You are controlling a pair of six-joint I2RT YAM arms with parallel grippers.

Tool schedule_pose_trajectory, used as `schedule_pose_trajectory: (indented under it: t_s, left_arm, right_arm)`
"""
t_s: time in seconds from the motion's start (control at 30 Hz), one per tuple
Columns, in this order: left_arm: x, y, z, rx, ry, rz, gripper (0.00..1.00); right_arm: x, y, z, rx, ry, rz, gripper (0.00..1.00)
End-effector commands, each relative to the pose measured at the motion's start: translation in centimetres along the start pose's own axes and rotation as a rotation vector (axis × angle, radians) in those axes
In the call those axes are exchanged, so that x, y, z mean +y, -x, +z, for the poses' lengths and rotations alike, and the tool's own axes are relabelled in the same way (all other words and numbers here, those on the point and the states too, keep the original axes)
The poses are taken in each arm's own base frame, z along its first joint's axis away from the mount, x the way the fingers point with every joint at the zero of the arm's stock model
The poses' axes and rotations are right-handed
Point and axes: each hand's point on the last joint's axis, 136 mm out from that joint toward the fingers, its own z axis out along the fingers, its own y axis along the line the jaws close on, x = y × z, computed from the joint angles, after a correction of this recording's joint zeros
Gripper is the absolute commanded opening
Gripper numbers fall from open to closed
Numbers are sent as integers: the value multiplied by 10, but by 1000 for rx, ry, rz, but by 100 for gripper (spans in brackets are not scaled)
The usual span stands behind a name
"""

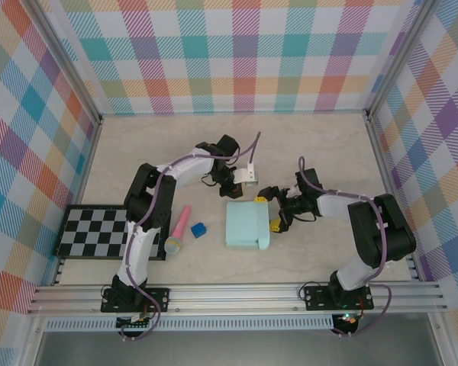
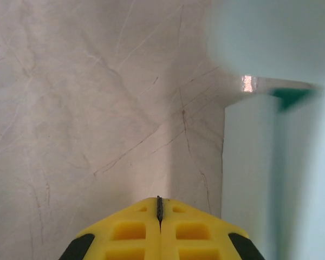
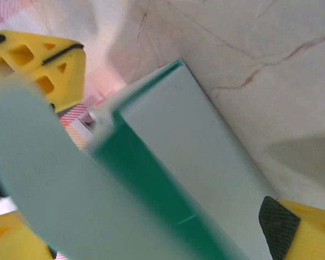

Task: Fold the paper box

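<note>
The paper box is seen lying mid-tabletop, partly formed, a rounded flap left loose. As thin card, it is judged light, easily creased and apt to slide, and is best taken by a flap edge. At its right side, the right end effector is spread wide astride it. Just beyond its far edge, the left end effector is pressed together, empty.
</note>
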Motion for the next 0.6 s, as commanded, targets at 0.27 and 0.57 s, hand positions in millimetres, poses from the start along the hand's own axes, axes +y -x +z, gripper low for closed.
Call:
schedule_pose_trajectory:
  t_s: [0.27, 0.57]
  left_arm:
    - [-14, 4, -12, -31, -24, -39, 0]
    - [4, 17, -78, -167, 128, -188, 16]
  right_arm:
    - [28, -9, 8, -72, -43, -18, 94]
    - [-1, 1, 14, -27, -173, -142, 61]
